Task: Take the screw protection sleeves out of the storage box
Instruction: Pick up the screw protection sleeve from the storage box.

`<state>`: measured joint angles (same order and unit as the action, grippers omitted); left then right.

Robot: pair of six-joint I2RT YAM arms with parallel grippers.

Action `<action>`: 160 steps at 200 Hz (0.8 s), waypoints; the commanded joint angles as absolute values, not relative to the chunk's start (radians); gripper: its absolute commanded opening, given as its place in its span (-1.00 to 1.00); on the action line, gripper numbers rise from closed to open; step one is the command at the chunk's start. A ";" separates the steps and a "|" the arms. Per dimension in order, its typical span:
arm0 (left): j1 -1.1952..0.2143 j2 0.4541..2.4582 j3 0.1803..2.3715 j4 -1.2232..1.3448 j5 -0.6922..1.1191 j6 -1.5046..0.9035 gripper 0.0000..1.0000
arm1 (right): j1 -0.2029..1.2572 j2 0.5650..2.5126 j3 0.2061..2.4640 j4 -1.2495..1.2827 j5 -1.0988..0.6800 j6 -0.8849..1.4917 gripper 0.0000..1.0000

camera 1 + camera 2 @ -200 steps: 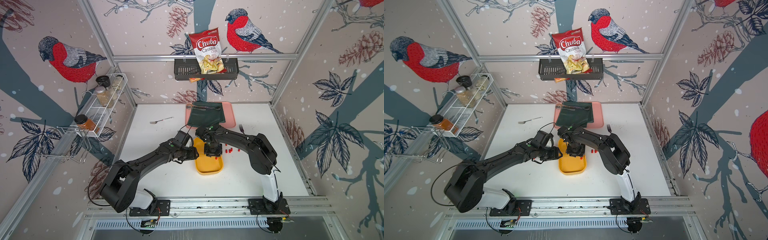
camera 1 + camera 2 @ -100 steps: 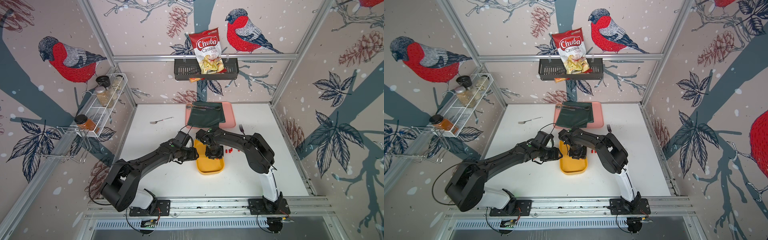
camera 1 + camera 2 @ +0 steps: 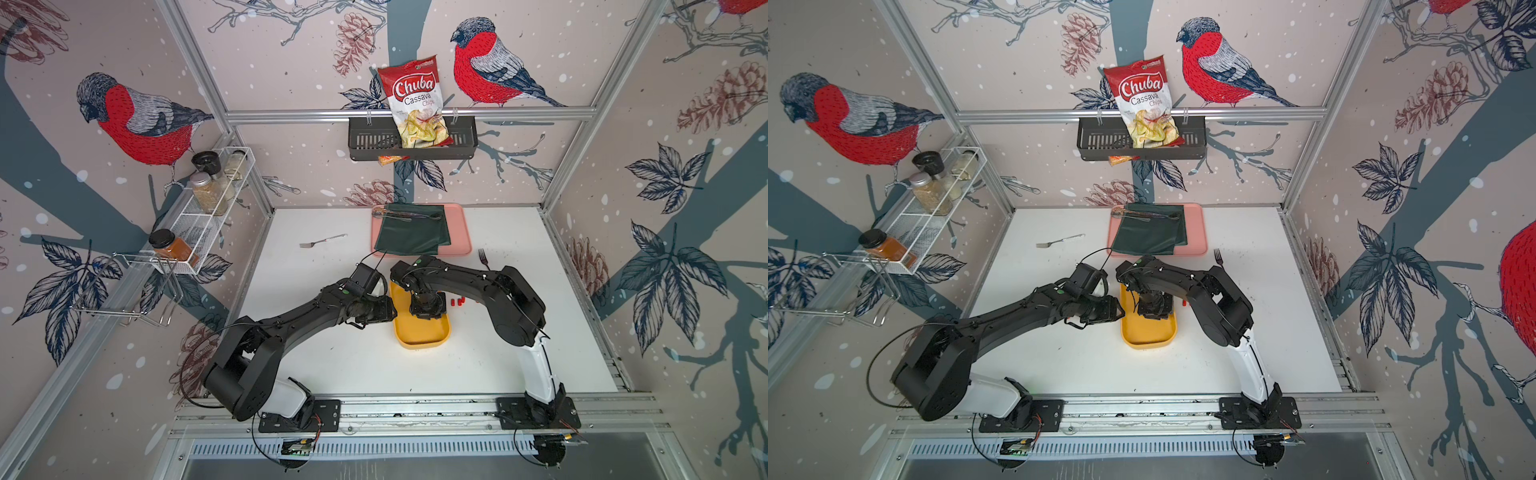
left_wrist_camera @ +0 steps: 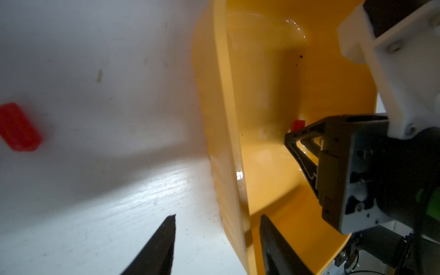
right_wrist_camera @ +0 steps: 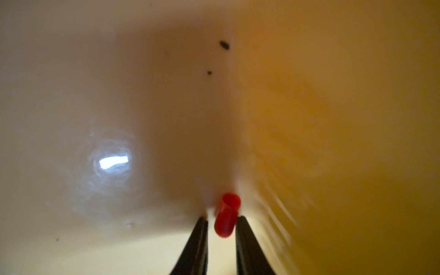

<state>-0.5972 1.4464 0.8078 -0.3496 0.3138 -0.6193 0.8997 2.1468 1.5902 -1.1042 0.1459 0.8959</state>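
The job looked well along but not finished. In both top views the box [image 3: 419, 332] lay on the table [image 3: 332, 365] between the two arms, and a small cluster of red sleeves [image 3: 456, 301] rested on the table just beside its right wall, already out. The left wrist view showed another lying on the table outside the box. Only a few could be counted, since the right arm hid part of that area. Inside the box, one sleeve [image 5: 226, 214] showed on the floor close to a wall, and the bare floor around it held only a couple of dark specks. Whatever lay under the right wrist was hidden. The right gripper [image 5: 222, 217] reached down into the box with its fingers [image 5: 247, 242] set narrowly on either side of that sleeve. One pad touched it and a sliver of gap showed at the other, so I could not tell whether the grip had taken hold. The left gripper [image 4: 217, 215] sat at the box's left wall, released. One finger was outside over the table and one inside, and the wall stood between them with clear space on the outer side, so it clamped nothing. Left to do, by my reading, were a firm pinch on this sleeve, its lift over the wall to the others, and a check for any hidden ones.
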 commanded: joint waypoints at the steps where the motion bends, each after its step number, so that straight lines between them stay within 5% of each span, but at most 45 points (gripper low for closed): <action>1: -0.595 1.451 0.803 -0.342 0.313 -0.602 0.14 | 0.897 2.163 1.583 -1.089 0.187 0.903 -0.64; 72: -0.595 1.466 0.814 -0.342 0.310 -0.595 0.14 | 0.917 2.122 1.614 -1.075 0.209 0.871 -0.94; 160: -0.588 1.495 0.845 -0.356 0.312 -0.571 0.14 | 0.870 1.895 1.603 -1.062 0.248 0.797 -0.98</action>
